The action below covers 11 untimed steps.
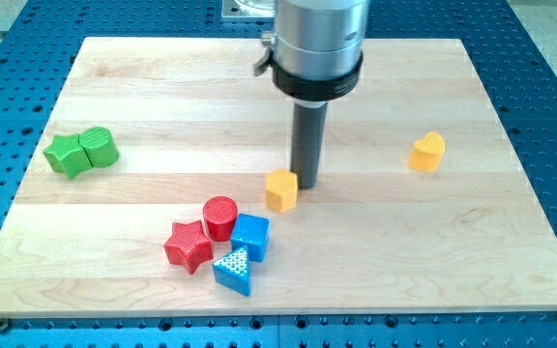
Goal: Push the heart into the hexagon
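Note:
The yellow heart (pixel 428 152) lies on the wooden board (pixel 162 97) at the view's right. The yellow hexagon (pixel 281 190) lies near the middle of the board. My tip (pixel 307 183) stands right next to the hexagon, on its upper right side, touching or nearly touching it. The heart is far to the right of the tip, apart from it.
A green star (pixel 65 155) and a green cylinder-like block (pixel 98 147) touch each other at the view's left. Below the hexagon sit a red cylinder (pixel 219 217), a red star (pixel 189 246), a blue block (pixel 250 236) and a blue triangle (pixel 233 269), clustered.

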{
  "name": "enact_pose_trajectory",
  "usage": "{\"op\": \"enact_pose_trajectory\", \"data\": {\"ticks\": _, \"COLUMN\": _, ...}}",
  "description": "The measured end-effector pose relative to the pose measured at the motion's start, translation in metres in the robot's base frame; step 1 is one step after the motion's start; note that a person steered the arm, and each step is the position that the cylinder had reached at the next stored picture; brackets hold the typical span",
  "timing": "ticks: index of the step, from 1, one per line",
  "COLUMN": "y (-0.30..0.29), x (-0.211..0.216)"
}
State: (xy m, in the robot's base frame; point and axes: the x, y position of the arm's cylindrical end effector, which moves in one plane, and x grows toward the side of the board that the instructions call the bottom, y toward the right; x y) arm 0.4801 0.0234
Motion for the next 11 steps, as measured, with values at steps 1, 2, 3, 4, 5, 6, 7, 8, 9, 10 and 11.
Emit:
{"op": "enact_pose_trajectory", "data": {"ticks": 1, "y": -0.006, "x": 0.02}}
{"op": "enact_pose_trajectory", "data": {"ticks": 2, "y": 0.068, "x": 0.022}}
{"op": "enact_pose_trajectory", "data": {"ticks": 3, "y": 0.201, "x": 0.011}}
{"op": "enact_pose_trajectory", "data": {"ticks": 4, "y": 0.255, "x": -0.048}}
{"op": "enact_pose_trajectory", "data": {"ticks": 5, "y": 0.143, "x": -0.025}}
{"op": "enact_pose_trajectory", "data": {"ticks": 6, "y": 0.012, "x": 0.016}}
{"op": "enact_pose_trajectory", "data": {"ticks": 7, "y": 0.077, "x": 0.01}}
{"op": "enact_pose_trajectory", "data": {"ticks": 8, "y": 0.121, "x": -0.046}}
{"op": "enact_pose_trajectory", "data": {"ticks": 9, "y": 0.063, "x": -0.064}}
{"op": "enact_pose_trajectory", "data": {"ticks": 10, "y": -0.022, "x": -0.017}}
{"op": "enact_pose_trajectory", "data": {"ticks": 11, "y": -0.037, "x": -0.006}}
